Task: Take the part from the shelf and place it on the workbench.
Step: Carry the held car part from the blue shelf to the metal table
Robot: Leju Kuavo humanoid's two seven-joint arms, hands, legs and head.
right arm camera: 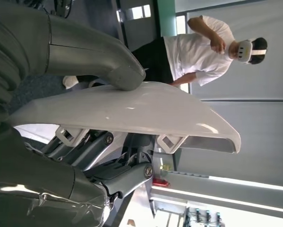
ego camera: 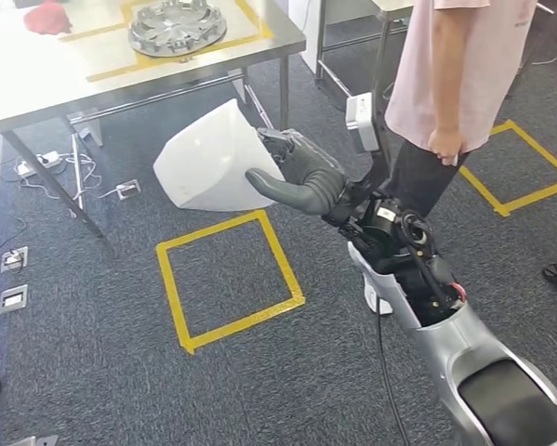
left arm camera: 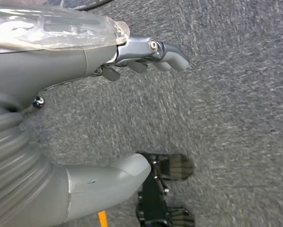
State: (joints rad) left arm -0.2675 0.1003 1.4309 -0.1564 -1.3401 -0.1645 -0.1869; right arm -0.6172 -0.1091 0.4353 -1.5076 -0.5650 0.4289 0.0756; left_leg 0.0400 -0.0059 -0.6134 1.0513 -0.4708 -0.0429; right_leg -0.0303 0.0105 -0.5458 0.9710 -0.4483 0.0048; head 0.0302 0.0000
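Observation:
The part is a white curved plastic shell held in the air above the grey carpet, short of the workbench at the upper left. My right hand grips its right edge. In the right wrist view the thumb lies on the smooth outer face of the part, and the fingers reach under its ribbed inner side. My left hand hangs over the carpet with its thumb apart from the fingers, holding nothing.
On the workbench lie a silver wheel cover inside yellow tape and a red cap. A person stands close on the right. A yellow tape square marks the carpet. Cables and floor sockets lie under the bench.

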